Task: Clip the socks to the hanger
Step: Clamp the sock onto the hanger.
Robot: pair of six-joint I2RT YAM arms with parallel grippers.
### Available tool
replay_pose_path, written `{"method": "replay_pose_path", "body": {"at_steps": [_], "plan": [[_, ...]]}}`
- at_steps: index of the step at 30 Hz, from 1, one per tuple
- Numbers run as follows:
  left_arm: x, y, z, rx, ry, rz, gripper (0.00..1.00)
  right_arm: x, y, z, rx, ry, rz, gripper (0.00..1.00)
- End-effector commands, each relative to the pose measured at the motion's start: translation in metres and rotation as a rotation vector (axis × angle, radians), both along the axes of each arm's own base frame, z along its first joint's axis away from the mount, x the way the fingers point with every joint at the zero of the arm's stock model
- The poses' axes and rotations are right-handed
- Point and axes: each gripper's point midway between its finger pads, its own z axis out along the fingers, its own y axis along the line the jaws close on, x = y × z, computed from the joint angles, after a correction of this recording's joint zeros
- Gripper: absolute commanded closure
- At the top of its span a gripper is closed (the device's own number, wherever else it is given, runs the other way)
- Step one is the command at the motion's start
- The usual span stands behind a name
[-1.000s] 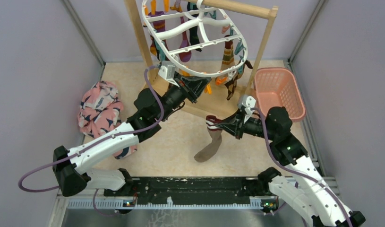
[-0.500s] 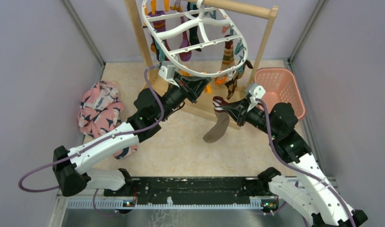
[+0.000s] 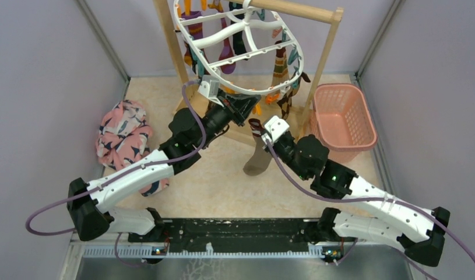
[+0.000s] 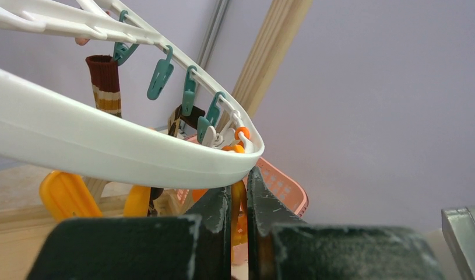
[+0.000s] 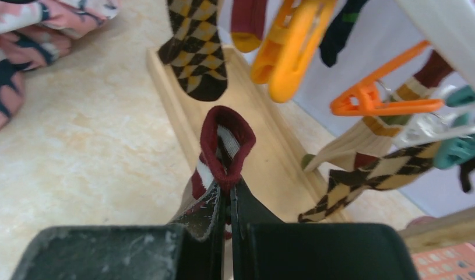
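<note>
The white oval hanger (image 3: 240, 87) hangs tilted from the wooden rack, with several socks (image 3: 227, 55) clipped to it. My left gripper (image 3: 249, 108) is just under its near rim (image 4: 106, 146) and is shut on an orange clip (image 4: 239, 201). My right gripper (image 3: 260, 129) is shut on the maroon cuff of a grey-brown sock (image 3: 257, 160), which hangs down toward the floor. In the right wrist view the cuff (image 5: 226, 143) stands up above the jaws (image 5: 228, 189), below and left of open orange clips (image 5: 293, 46). Teal clips (image 4: 160, 76) line the far rim.
The wooden rack (image 3: 322, 58) has a base board (image 5: 264, 146) right under the sock. A pink lattice basket (image 3: 363, 125) stands at the right. A pink bird-print cloth (image 3: 123, 131) lies at the left. An argyle sock (image 5: 197, 52) hangs close ahead.
My right arm has lifted the grey-brown sock and carried it left and toward the hanger's near rim. My left gripper has stayed shut on the orange clip; the hanger has tilted slightly.
</note>
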Motion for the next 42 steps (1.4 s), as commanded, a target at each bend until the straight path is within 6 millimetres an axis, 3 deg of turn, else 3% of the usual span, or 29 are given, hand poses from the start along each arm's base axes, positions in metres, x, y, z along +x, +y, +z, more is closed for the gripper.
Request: {"method": "replay_pose_path", "body": {"at_steps": [1, 7, 15, 24, 42], "plan": [[0.008, 0.002, -0.002, 0.030, -0.005, 0.031, 1.00, 0.014, -0.037, 0.048, 0.115, -0.163, -0.222, 1.00], [0.009, 0.006, -0.006, 0.030, 0.003, 0.040, 1.00, 0.008, -0.040, 0.044, 0.158, -0.199, -0.299, 1.00], [0.012, 0.009, -0.007, 0.026, 0.007, 0.056, 1.00, 0.001, -0.014, 0.046, 0.158, -0.204, -0.264, 1.00], [0.011, 0.013, -0.006, 0.026, 0.002, 0.064, 1.00, 0.000, -0.022, 0.056, 0.147, -0.212, -0.289, 1.00], [0.009, 0.016, -0.003, 0.021, -0.002, 0.067, 1.00, -0.010, -0.012, 0.076, 0.197, -0.192, -0.189, 1.00]]}}
